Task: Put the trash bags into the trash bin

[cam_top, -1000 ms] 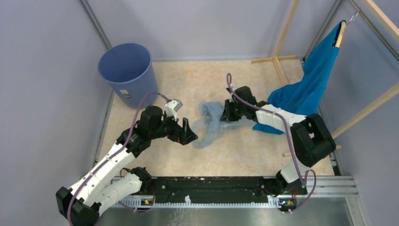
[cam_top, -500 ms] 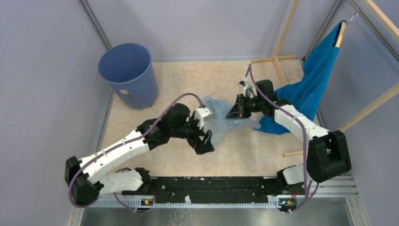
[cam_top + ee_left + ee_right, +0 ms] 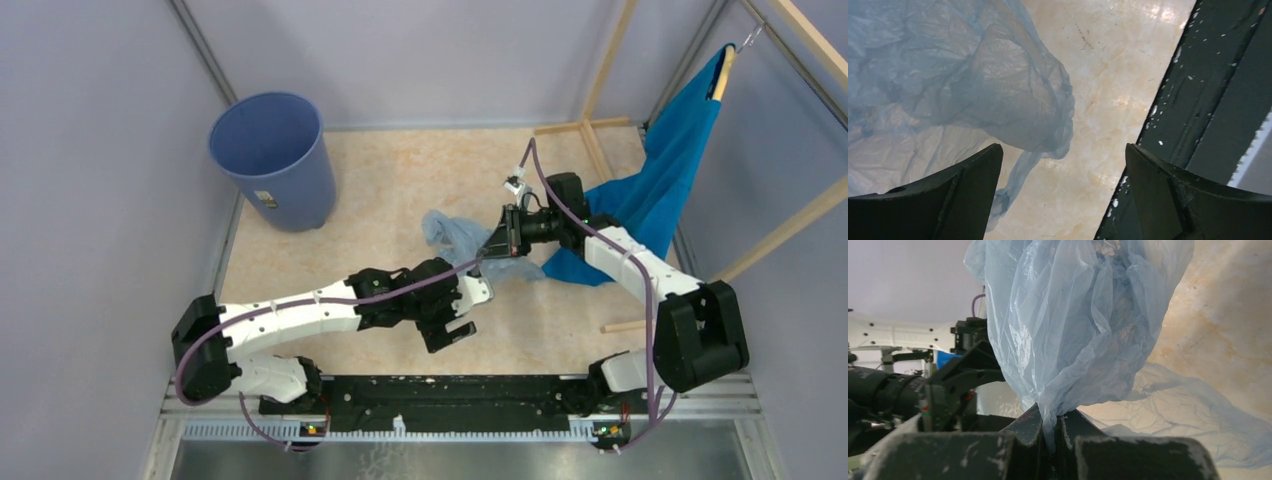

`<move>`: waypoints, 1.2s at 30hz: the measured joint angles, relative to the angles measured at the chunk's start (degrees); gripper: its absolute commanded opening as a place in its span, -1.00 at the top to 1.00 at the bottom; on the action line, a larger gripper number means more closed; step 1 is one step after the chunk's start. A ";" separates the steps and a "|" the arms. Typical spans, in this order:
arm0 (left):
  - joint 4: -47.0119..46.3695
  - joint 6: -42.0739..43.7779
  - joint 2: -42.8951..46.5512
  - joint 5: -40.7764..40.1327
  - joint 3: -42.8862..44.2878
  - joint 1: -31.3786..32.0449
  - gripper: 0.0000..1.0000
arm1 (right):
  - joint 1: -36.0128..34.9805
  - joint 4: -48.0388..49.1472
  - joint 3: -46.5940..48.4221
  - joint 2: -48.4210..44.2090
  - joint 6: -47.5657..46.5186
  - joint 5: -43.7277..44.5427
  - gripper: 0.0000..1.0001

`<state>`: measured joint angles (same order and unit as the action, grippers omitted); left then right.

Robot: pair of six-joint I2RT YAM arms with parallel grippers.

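Observation:
The trash bag [image 3: 453, 233], a crinkly pale-blue film, lies bunched mid-table, and one end is lifted. My right gripper [image 3: 497, 246] is shut on that end; in the right wrist view the film [image 3: 1073, 325] rises from between the closed fingers [image 3: 1052, 426]. My left gripper [image 3: 456, 334] is open and empty, just in front of the bag near the table's front edge. In the left wrist view the bag [image 3: 948, 85] hangs ahead of the spread fingers [image 3: 963, 200], apart from them. The round blue trash bin [image 3: 272, 160] stands upright and open at the far left corner.
A teal cloth [image 3: 660, 180] hangs from a wooden hanger at the right, draped behind the right arm. A wooden frame [image 3: 598, 126] stands at the back right. The black front rail [image 3: 1208, 100] is close beside the left gripper. Grey walls enclose the table.
My left arm has swung right and toward the front edge, away from the bag's left side. My right gripper has risen with the bag's end held.

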<state>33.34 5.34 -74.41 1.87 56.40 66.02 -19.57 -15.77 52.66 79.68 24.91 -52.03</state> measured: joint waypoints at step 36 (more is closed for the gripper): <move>-13.40 -28.41 17.66 -9.46 -9.11 2.38 1.00 | -0.31 -9.86 1.66 -11.06 2.03 18.78 -0.82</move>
<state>19.94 -23.07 -56.75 -7.60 47.29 68.40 -19.88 -25.63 54.33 68.62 26.94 -33.26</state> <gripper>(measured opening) 0.006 0.885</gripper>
